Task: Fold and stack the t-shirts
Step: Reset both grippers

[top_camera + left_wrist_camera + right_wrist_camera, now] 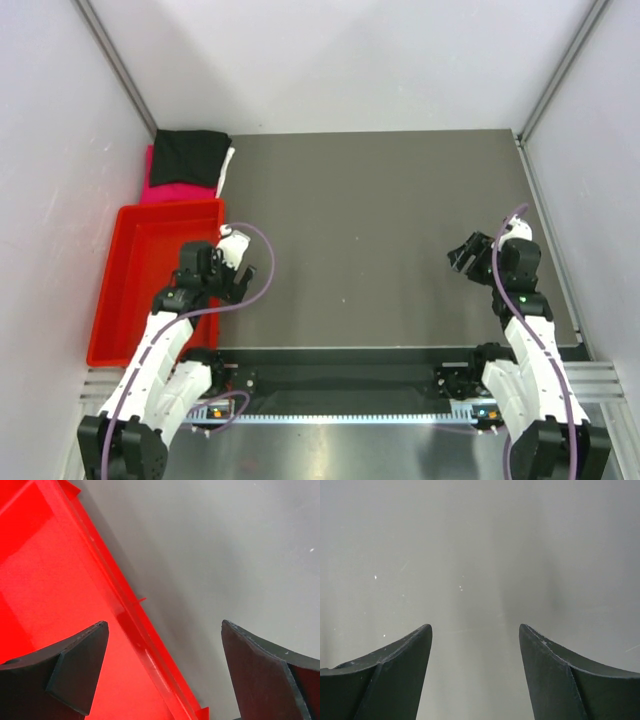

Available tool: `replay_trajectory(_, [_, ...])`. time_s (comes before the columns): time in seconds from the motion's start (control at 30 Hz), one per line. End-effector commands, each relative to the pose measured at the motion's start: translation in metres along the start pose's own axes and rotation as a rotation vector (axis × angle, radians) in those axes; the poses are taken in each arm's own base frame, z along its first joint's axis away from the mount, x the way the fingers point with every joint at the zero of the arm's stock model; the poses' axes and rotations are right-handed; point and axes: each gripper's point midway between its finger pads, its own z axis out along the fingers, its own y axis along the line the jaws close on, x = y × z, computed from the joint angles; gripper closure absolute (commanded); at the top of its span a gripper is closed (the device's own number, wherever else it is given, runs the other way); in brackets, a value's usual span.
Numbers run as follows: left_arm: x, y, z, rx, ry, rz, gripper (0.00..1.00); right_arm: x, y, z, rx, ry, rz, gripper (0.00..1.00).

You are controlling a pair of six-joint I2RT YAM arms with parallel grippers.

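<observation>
A folded black t-shirt [190, 156] lies on top of a folded magenta-pink t-shirt [165, 192] at the table's far left corner, with a white edge [228, 168] along its right side. My left gripper [238, 268] is open and empty above the right rim of the red tray [120, 300]. In the left wrist view the open left gripper [165, 630] straddles the tray's rim [135, 630]. My right gripper [468, 254] is open and empty over bare table at the right. The right wrist view shows the open right gripper [475, 630] over bare grey surface.
The red plastic tray stands at the left, just in front of the shirt stack, with nothing in it. White walls close in the table on the left, back and right. A metal rail [400, 415] runs along the near edge by the arm bases.
</observation>
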Motion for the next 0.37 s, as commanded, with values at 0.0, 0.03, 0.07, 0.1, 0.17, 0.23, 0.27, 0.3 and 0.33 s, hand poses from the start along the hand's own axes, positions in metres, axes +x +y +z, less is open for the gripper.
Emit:
replay_trajectory(0.0, [-0.0119, 0.0073, -0.0031, -0.042, -0.063, -0.008, 0.01, -0.0182, 0.0076, -0.0045, -0.035, -0.076, -0.018, 0.29])
replay_trajectory(0.03, [-0.0146, 0.0084, -0.0054, -0.049, -0.080, -0.004, 0.01, -0.0187, 0.0095, -0.0055, -0.045, -0.079, -0.020, 0.29])
replay_trajectory(0.07, [-0.0142, 0.0088, -0.0056, -0.053, -0.083, -0.003, 0.01, -0.0179, 0.0101, -0.0059, -0.049, -0.077, -0.019, 0.29])
replay_trajectory(0.1, [-0.0134, 0.0099, -0.0053, -0.061, -0.083, -0.008, 0.01, -0.0166, 0.0104, -0.0058, -0.052, -0.073, -0.020, 0.29])
replay_trajectory(0.17, [-0.0131, 0.0132, -0.0064, -0.080, -0.082, -0.012, 0.01, -0.0152, 0.0131, -0.0067, -0.069, -0.069, -0.021, 0.28])
replay_trajectory(0.23, [-0.0147, 0.0071, -0.0062, -0.040, -0.087, 0.009, 0.01, -0.0124, 0.0124, -0.0060, -0.069, -0.061, -0.018, 0.28])
replay_trajectory(0.27, [-0.0163, 0.0070, -0.0069, -0.038, -0.091, 0.006, 0.01, -0.0124, 0.0127, -0.0058, -0.070, -0.060, -0.018, 0.28])
replay_trajectory(0.3, [-0.0198, 0.0098, -0.0085, -0.049, -0.095, -0.004, 0.01, -0.0122, 0.0129, -0.0061, -0.072, -0.059, -0.018, 0.28])
replay_trajectory(0.33, [-0.0206, 0.0108, -0.0091, -0.055, -0.094, -0.015, 0.01, -0.0121, 0.0129, -0.0063, -0.072, -0.060, -0.020, 0.28])
